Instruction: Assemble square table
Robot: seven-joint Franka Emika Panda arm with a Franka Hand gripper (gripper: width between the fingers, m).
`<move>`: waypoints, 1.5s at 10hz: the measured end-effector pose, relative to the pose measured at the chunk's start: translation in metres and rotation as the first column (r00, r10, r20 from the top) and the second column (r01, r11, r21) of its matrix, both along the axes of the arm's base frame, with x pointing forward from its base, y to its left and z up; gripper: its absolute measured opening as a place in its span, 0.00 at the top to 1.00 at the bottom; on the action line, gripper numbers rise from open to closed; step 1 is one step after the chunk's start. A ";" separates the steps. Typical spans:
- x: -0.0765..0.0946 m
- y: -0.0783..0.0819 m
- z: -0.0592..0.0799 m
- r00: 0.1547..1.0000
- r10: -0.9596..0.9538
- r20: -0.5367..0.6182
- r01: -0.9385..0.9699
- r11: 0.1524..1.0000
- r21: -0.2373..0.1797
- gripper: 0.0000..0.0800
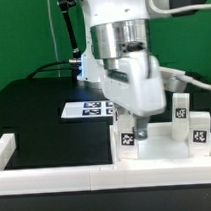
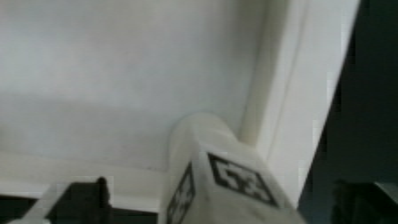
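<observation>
Pincer open around leg block [image 1: 127, 138].

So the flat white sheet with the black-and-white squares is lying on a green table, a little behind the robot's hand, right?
Not quite: the table is black, not green; the green is only the backdrop behind it. The exterior view shows this. The rest holds: the marker board with its black-and-white squares lies flat on that table, a little behind the robot's hand.

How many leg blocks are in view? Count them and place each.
3 leg blocks: one between the gripper's fingers, one at the exterior view's far right, one standing behind it. The arm may hide more.
</observation>
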State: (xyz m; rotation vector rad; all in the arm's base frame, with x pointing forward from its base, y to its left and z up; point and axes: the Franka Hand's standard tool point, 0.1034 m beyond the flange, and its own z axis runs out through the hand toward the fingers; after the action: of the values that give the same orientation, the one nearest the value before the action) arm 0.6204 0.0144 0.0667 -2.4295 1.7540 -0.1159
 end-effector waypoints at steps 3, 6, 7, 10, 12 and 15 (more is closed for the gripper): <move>0.000 -0.002 0.000 0.965 0.263 0.008 -0.262 0.964 -0.050 0.19; 0.002 -0.005 0.001 0.753 0.658 -0.017 -0.654 0.744 -0.135 0.19; 0.002 -0.005 0.001 0.766 0.643 -0.015 -0.639 0.758 -0.131 0.19; 0.002 -0.005 0.000 0.814 0.581 -0.011 -0.578 0.807 -0.120 0.51; 0.001 -0.005 0.000 0.888 0.461 -0.005 -0.459 0.883 -0.100 0.64; 0.002 -0.004 0.001 0.992 0.126 -0.019 -0.127 0.991 -0.036 0.64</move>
State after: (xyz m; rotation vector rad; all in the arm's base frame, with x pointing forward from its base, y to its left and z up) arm 0.6226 0.0102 0.0678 -2.5672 1.6129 -0.1148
